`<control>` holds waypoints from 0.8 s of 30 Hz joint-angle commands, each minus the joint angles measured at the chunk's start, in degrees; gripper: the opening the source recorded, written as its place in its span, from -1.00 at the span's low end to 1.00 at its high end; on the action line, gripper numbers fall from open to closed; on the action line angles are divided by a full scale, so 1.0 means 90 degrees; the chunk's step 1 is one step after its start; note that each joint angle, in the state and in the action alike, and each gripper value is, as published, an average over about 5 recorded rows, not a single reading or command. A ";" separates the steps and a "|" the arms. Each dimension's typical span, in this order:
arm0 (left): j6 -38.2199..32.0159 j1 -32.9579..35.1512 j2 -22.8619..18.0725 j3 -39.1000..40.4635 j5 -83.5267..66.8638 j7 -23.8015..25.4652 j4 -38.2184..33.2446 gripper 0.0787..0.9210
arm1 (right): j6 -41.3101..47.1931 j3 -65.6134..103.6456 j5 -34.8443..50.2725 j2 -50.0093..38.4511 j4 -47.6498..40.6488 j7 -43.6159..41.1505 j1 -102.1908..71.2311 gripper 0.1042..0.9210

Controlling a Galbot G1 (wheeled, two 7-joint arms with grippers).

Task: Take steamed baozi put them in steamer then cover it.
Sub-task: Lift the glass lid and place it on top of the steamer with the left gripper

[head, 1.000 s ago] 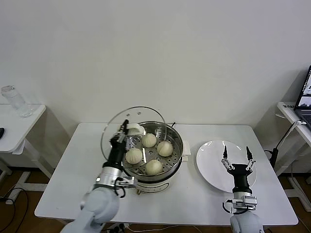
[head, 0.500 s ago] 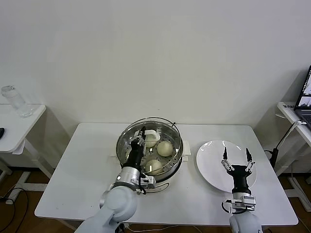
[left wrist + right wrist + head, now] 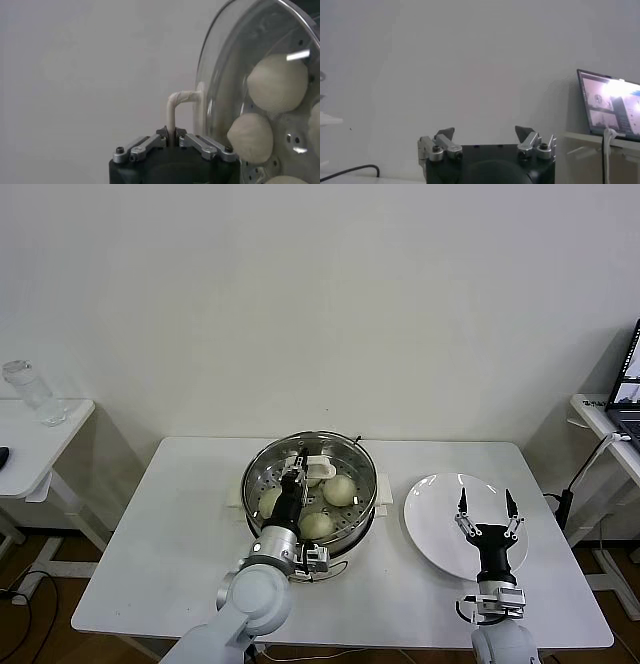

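The steamer (image 3: 362, 506), a shiny steel pot, stands mid-table with several cream baozi (image 3: 340, 490) on its perforated tray. The clear glass cover (image 3: 262, 460) lies over the pot's mouth, its rim close to the pot's rim. My left gripper (image 3: 302, 468) is above the pot, shut on the cover's white handle (image 3: 320, 467). In the left wrist view the handle (image 3: 175, 104) is pinched between the fingertips of the left gripper (image 3: 171, 133), and baozi (image 3: 278, 82) show through the glass (image 3: 220, 80). My right gripper (image 3: 488, 506) stands open and empty over the white plate (image 3: 432, 524); the right wrist view also shows the right gripper (image 3: 490, 134) open.
The white plate lies right of the steamer. A side table with a plastic bottle (image 3: 30, 392) stands at far left. Another small table with a laptop (image 3: 628, 384) stands at far right, and the laptop (image 3: 612, 105) also shows in the right wrist view. A cable (image 3: 580, 474) hangs there.
My left gripper has carried the cover from a tilted position left of the steamer to level over its mouth, lowering it. The right arm has not moved.
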State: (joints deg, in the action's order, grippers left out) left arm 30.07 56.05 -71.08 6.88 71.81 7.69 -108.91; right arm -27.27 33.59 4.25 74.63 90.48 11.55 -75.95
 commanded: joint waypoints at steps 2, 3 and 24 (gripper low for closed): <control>-0.0082 -0.0087 0.0010 0.0094 0.0702 0.0306 0.0087 -0.72 | -0.0009 0.0002 0.0012 0.0009 -0.0007 0.0000 0.0009 0.76; -0.0087 -0.0086 0.0012 0.0092 0.0726 0.0327 0.0091 -0.72 | -0.0011 0.0003 0.0014 0.0009 -0.0008 0.0000 0.0010 0.76; -0.0147 -0.0084 -0.0052 0.0050 0.0808 0.0425 0.0216 -0.72 | -0.0058 0.0046 0.0033 0.0015 -0.0032 -0.0002 0.0006 0.76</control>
State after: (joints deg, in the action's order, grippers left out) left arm 28.94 55.33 -71.40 7.52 78.29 11.20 -107.23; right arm -27.71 33.91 4.52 74.79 90.18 11.53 -75.87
